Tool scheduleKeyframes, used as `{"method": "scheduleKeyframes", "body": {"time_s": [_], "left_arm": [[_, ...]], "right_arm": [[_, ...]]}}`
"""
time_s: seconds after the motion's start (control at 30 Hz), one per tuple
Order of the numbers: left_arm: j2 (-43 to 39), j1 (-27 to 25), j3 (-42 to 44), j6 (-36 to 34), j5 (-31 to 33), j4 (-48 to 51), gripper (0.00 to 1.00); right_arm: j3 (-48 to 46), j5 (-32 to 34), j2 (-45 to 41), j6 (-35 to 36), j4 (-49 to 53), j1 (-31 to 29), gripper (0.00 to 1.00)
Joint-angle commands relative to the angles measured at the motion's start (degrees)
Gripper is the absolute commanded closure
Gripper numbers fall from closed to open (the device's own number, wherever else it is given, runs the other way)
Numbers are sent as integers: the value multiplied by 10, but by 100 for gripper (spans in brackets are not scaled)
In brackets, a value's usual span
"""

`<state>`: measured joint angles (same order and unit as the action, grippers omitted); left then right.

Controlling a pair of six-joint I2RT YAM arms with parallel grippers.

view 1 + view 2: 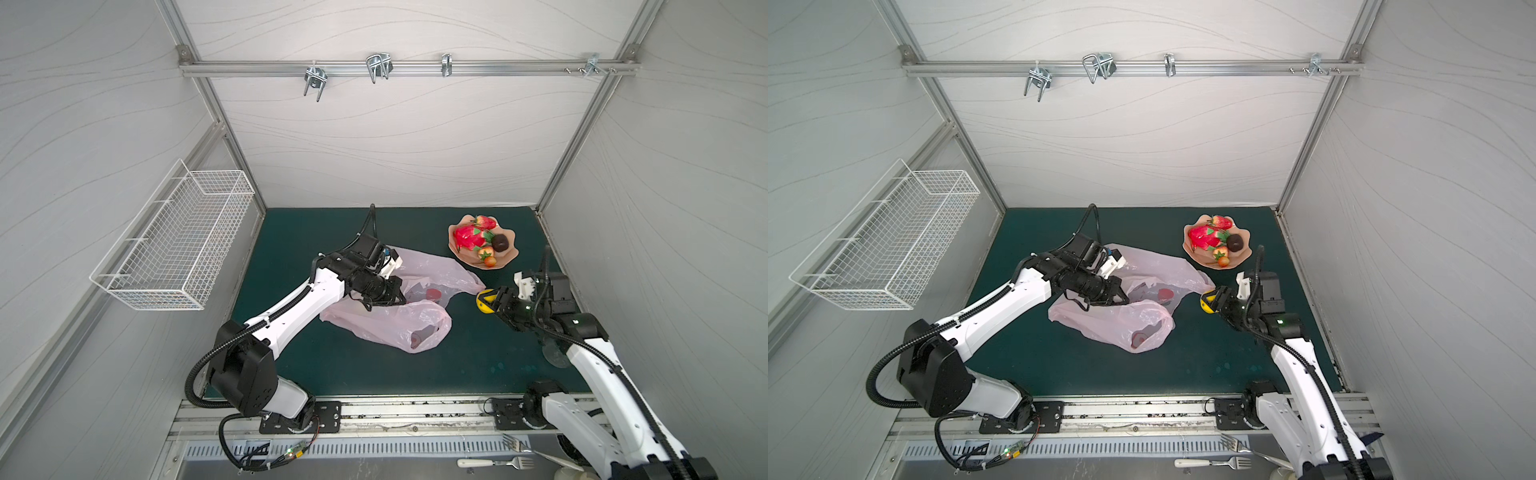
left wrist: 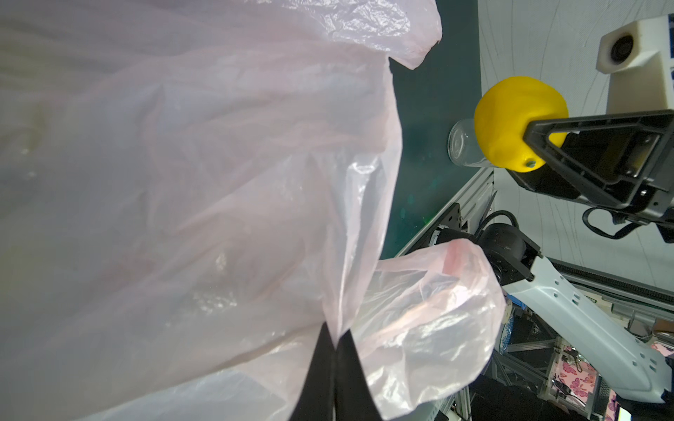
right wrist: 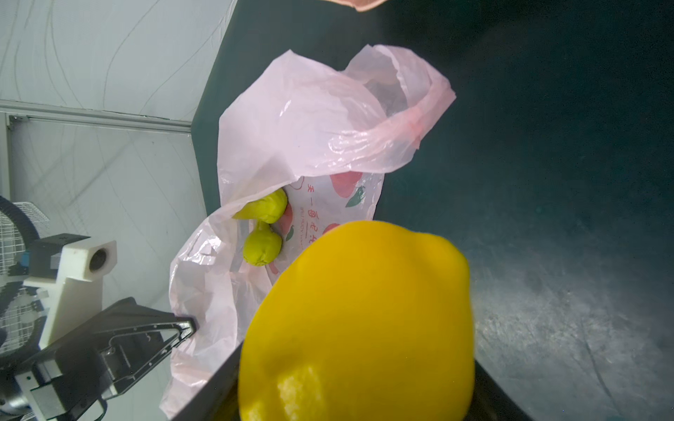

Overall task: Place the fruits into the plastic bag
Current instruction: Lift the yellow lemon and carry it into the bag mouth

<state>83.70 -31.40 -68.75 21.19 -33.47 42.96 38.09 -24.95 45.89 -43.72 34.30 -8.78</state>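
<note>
Left of centre on the bench (image 1: 332, 374), the left tool (image 2: 336, 340) has its jaws pressed together on a fold of the plastic bag (image 1: 386, 328), pinching the rim and lifting it off the surface.

- Bag lies crumpled mid-bench. Its mouth gapes toward the right side, and one loop handle (image 1: 473, 284) reaches almost to the right tool.
- Two green pears (image 3: 262, 248) are already inside, just past the lifted rim. Red print shows through the film.
- Right of the bag, the right tool (image 1: 485, 301) is clamped across a yellow lemon (image 2: 510, 109), jaws spread wide round it. The lemon is held clear of the bench, just beside the bag's handle and not yet inside.
- Key relation: the mouth lies straight ahead of the lemon, to its left in both top views, and the right arm is much the nearer. The tool's long axis points at the opening, so a short push leftward should do it, I judge.
- Behind the right tool, the plate (image 1: 505, 259) holds a dragon fruit (image 1: 467, 237), strawberries (image 1: 486, 222) and a dark round fruit (image 1: 500, 242), all yet to go.
</note>
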Motion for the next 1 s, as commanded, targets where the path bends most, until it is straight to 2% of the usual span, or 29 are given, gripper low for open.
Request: {"method": "scheduleKeyframes", "body": {"time_s": [0.0, 0.17, 0.43, 0.67, 0.97], "left_arm": [[0, 2, -19, -8, -10, -13, 100], [0, 2, -21, -8, -12, -13, 100], [-3, -1, -21, -4, -16, -16, 100], [-6, -4, -21, -2, -17, -21, 100], [-1, -10, -35, 3, -12, -30, 100]], "right_arm": [[-21, -39, -15, -30, -32, -7, 60], [-72, -58, 0, -95, -128, -41, 60], [-134, -40, 88, -211, -333, -110, 60], [-143, -36, 210, -287, -497, -164, 60], [-113, -27, 336, -342, -615, -239, 61]]}}
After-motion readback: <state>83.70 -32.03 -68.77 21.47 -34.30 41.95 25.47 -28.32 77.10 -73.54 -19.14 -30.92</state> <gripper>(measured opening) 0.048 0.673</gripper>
